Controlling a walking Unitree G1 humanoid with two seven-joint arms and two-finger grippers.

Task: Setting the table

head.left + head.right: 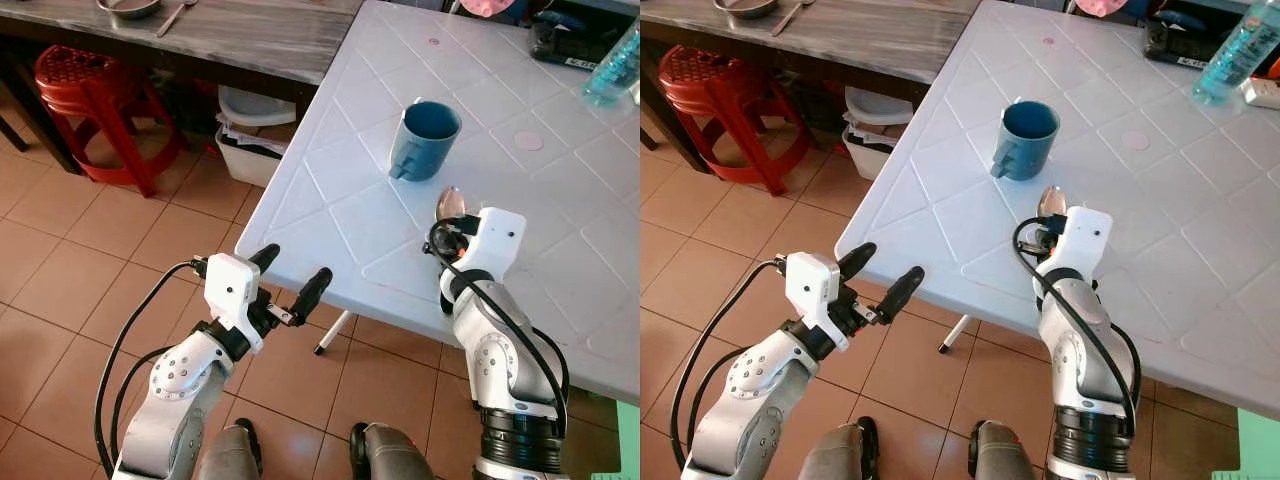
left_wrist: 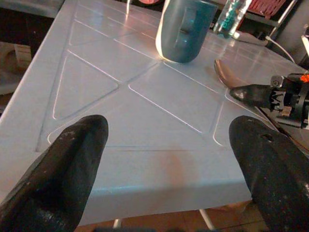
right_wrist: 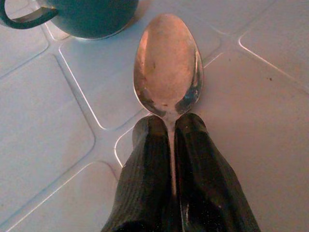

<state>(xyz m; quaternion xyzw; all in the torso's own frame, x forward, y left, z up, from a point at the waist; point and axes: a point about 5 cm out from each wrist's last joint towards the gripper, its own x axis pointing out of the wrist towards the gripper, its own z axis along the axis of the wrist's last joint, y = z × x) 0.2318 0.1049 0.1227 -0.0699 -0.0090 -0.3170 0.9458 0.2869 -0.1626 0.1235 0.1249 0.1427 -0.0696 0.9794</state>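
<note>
My right tool (image 3: 171,145) is pinched on the spoon (image 3: 167,67) by its handle, fingers together w/ the thin stem between them, so the bowl sticks out ahead where I can see it & set it down cleanly. Spoon sits low over the white tabletop (image 1: 330,200), just beside the blue mug (image 1: 423,140) on the side nearer me; can't tell if the bowl is touching the surface yet. Long axis runs straight along my fingers: handle back toward my wrist, bowl pointing away from me toward the mug, hollow side up. I'd guess that's the place-setting spot, spoon next to the cup, approx. ready to let go.

Left tool (image 1: 292,278) reaches in just over the tabletop's near corner, fingers wide apart & holding nothing, prob. kept clear so it doesn't bump the edge. Mug stands upright, its handle on the side nearer me.
</note>
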